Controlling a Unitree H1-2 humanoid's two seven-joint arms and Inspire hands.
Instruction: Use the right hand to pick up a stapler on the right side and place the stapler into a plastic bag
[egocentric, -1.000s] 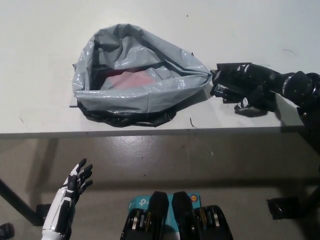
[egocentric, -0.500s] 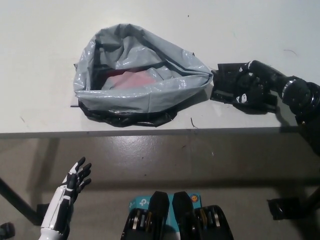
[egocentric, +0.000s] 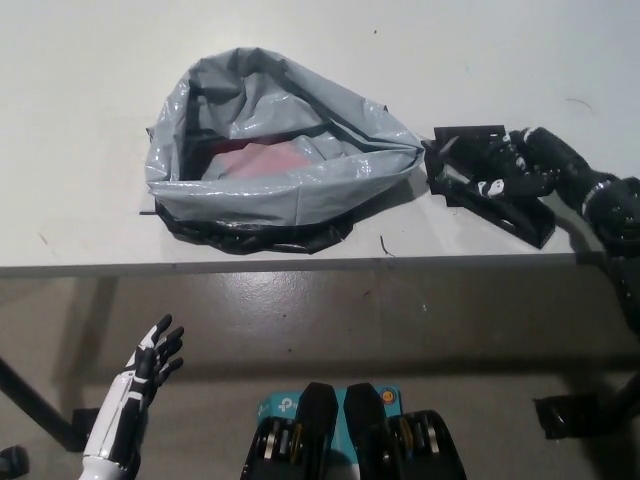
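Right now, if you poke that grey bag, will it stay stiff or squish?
Probably squish: the plastic bag is wrinkled and slumped on the table, so it looks thin and floppy. It likely weighs little and may slide when pushed. Its shiny skin could be slippery.

The plastic bag (egocentric: 280, 180) is glossy grey with pale highlights along its creases, and black shows at its lower edge; something pinkish-red (egocentric: 262, 160) lies inside it; the stapler (egocentric: 527, 221) is black; the right hand (egocentric: 520, 165) is black too, with a small white mark; the left hand (egocentric: 145, 375) is white with black fingers; the table (egocentric: 90, 60) is off-white with a few dark specks; the floor (egocentric: 400, 320) is dull grey-brown.
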